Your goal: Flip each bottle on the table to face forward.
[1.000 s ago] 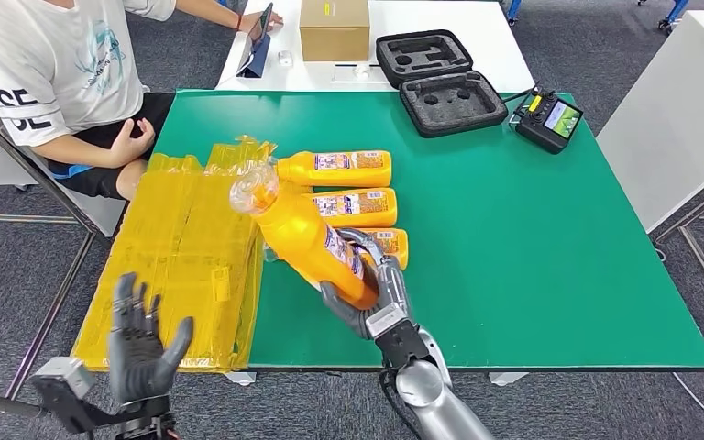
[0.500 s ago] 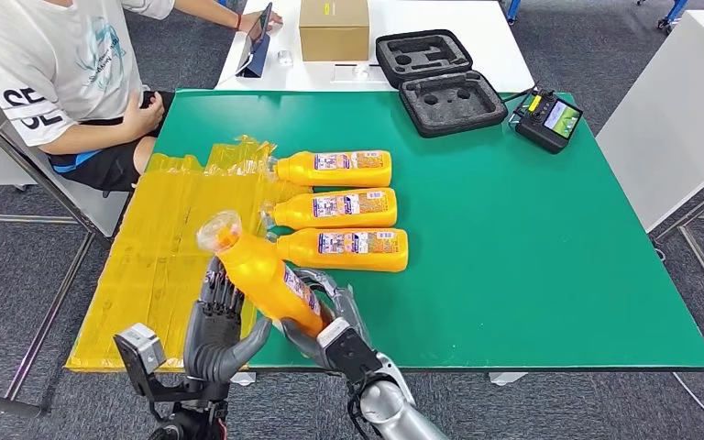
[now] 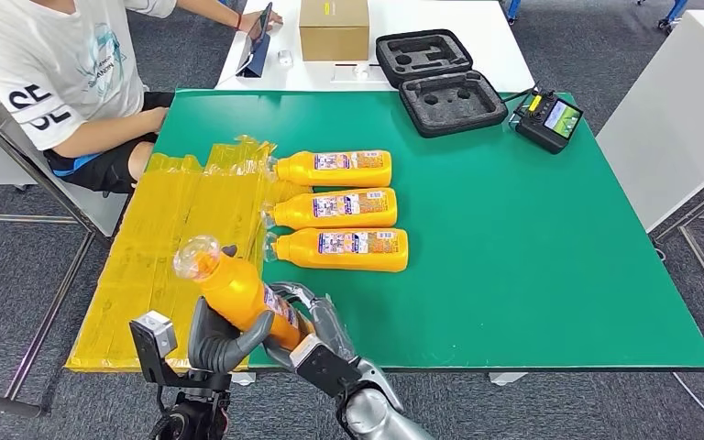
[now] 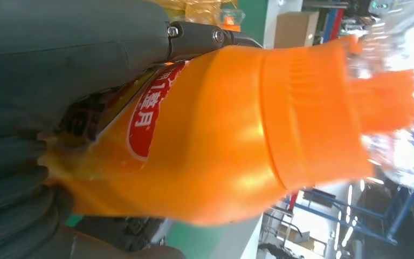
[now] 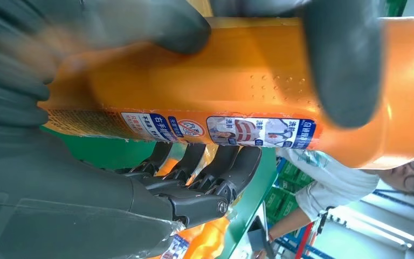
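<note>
Hands, both the left hand (image 3: 215, 341) and right hand (image 3: 310, 332), gripped a tilted orange bottle (image 3: 238, 291) over the green surface's (image 3: 532, 266) near-left edge; three bottles (image 3: 339, 209) lay just beyond, beside yellow plastic wrap (image 3: 165, 247).

The person's white shirt sleeve (image 3: 32, 103) carries large black letters that look like "SE", while the held orange bottle (image 5: 237, 81) has a label strip (image 5: 215, 131) of Chinese characters too small and turned to make out.
</note>
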{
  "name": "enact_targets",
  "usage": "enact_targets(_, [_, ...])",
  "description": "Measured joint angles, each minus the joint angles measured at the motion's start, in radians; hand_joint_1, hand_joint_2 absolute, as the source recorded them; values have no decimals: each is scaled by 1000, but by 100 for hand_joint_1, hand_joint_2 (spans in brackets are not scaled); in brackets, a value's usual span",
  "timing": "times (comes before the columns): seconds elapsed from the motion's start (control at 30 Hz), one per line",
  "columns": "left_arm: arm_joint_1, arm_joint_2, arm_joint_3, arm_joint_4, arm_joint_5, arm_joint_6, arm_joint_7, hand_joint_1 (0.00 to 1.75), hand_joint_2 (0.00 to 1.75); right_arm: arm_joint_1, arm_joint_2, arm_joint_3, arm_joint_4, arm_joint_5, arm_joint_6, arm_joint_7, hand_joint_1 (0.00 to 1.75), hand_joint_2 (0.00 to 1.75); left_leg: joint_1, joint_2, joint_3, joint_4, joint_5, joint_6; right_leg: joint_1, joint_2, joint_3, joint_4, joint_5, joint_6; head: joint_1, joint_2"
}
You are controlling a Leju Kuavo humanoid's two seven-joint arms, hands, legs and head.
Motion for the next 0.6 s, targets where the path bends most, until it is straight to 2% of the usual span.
enact_targets(0.13, [-4, 0, 3, 20, 9, 10, 0, 1, 175, 0, 0, 11, 0, 10, 2, 5, 175, 175, 0, 0, 0, 0, 0, 0, 0, 0, 0, 0, 0, 0, 0, 0])
enact_targets(0.27, [-6, 3, 7, 31, 24, 12, -8, 171, 175, -2, 0, 19, 0, 21, 4, 15, 175, 175, 0, 0, 0, 0, 0, 0, 0, 0, 0, 0, 0, 0, 0, 0])
enact_targets(0.3, [-6, 3, 9, 32, 30, 12, -12, 175, 175, -4, 0, 21, 0, 25, 4, 18, 175, 175, 0, 0, 0, 0, 0, 0, 0, 0, 0, 0, 0, 0, 0, 0])
enact_targets(0.6, [3, 3, 24, 21, 76, 27, -55, 175, 175, -28, 5, 33, 5, 53, 16, 37, 175, 175, 0, 0, 0, 0, 0, 0, 0, 0, 0, 0, 0, 0, 0, 0])
